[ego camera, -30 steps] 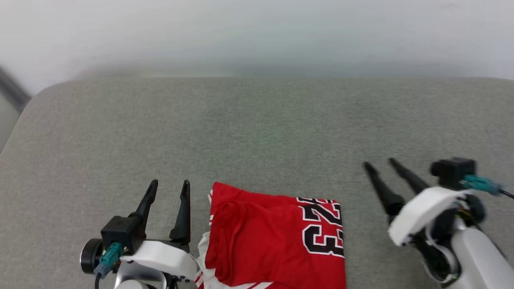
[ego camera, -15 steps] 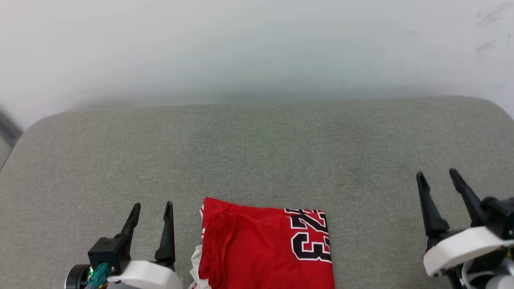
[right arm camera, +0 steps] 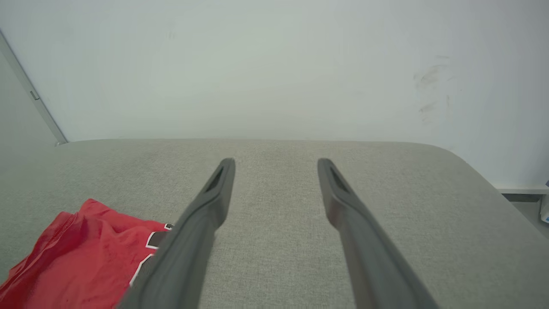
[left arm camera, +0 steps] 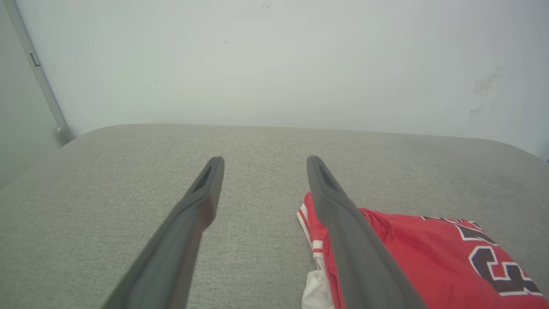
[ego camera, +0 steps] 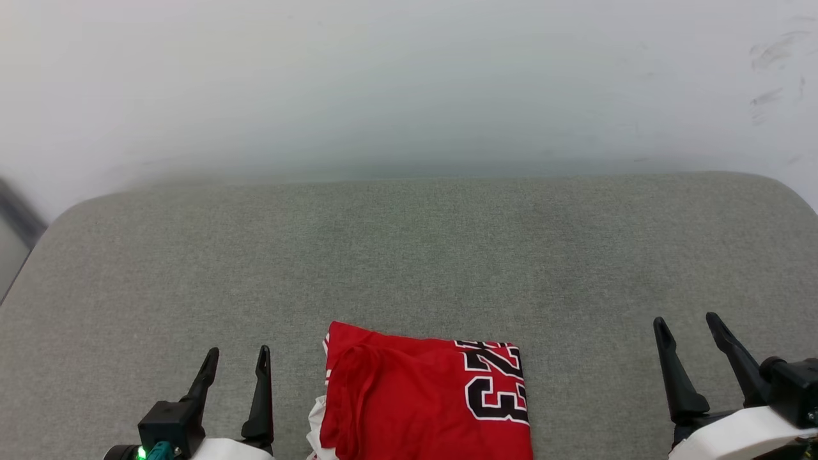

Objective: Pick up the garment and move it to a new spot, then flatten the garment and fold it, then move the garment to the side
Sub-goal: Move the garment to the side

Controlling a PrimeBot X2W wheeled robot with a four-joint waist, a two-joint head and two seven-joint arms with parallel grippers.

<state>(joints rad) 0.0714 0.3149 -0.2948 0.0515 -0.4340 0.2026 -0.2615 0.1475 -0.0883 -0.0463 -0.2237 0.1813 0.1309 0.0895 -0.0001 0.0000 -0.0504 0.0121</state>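
Red jersey garment (ego camera: 425, 402) is left folded, unmoved, on the grey woven cushion (ego camera: 409, 255) between the left gripper (ego camera: 238, 351) and the right gripper (ego camera: 685, 319); both jaws are held wide, empty; the right is drawn further aside.

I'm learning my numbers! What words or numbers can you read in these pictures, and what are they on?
"23": big black digits edged in white, on the folded red garment, seen turned round from the head view.
No other words, labels or signs can be read.
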